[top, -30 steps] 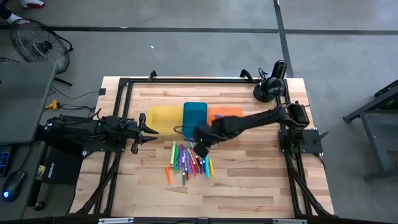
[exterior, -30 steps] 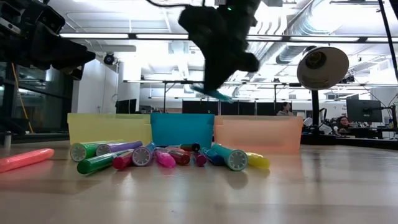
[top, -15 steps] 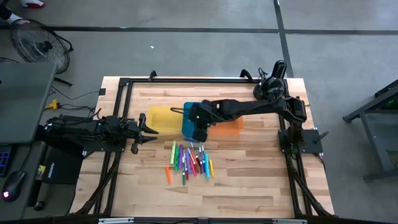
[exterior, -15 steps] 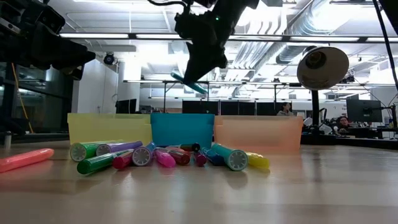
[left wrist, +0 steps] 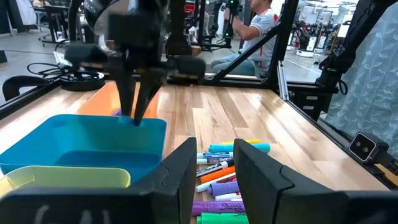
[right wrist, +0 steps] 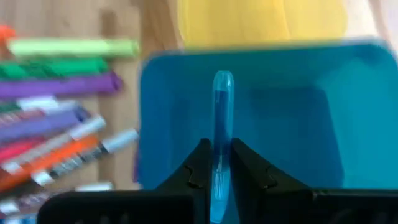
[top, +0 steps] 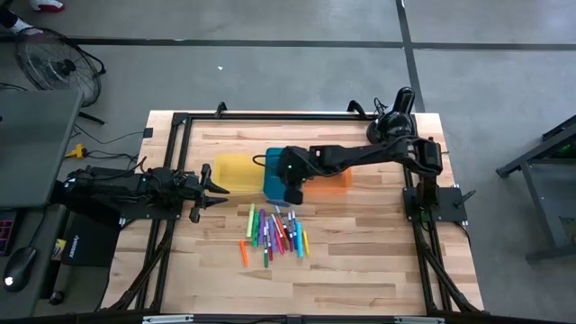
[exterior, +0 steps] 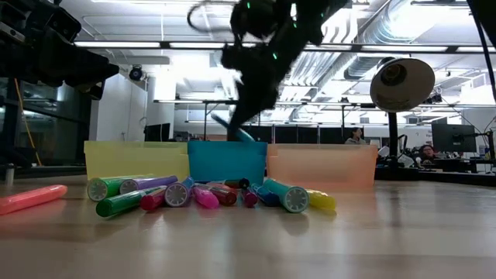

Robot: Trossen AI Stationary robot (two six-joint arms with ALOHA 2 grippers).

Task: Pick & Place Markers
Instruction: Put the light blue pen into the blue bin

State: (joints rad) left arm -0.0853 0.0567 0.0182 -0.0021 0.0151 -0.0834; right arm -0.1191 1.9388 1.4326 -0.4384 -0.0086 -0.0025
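Several markers [top: 274, 232] in mixed colours lie in a loose heap on the wooden table, in front of the trays [exterior: 209, 194]. My right gripper [top: 292, 187] hangs over the blue tray [top: 273, 175], shut on a blue marker [right wrist: 222, 118]. In the low view the marker [exterior: 235, 129] slants down just above the tray's rim [exterior: 227, 144]. My left gripper [top: 216, 184] waits open at the table's left side, level, with nothing between its fingers [left wrist: 214, 155]. My right gripper pinches the blue marker between its two fingers, by the marker's rear part [right wrist: 221, 163]. The marker lies across the fingers and sticks out past their tips. The fingers slant down from above near the table's middle. The marker is lifted clear, tilted, its free end [right wrist: 222, 78] over the blue tray.
A yellow tray [top: 236, 169] stands left of the blue one and an orange tray [top: 340, 180] right of it, all in a row. One orange marker [top: 243, 252] lies apart at the heap's left. A black lamp-like stand [top: 391, 126] sits at the far right corner.
My right gripper has carried the blue marker from above the heap toward the table's far edge, over the blue tray. It has rolled about its own axis and sunk, so the marker now slants down close to the tray's rim. The heap has stayed as it was.
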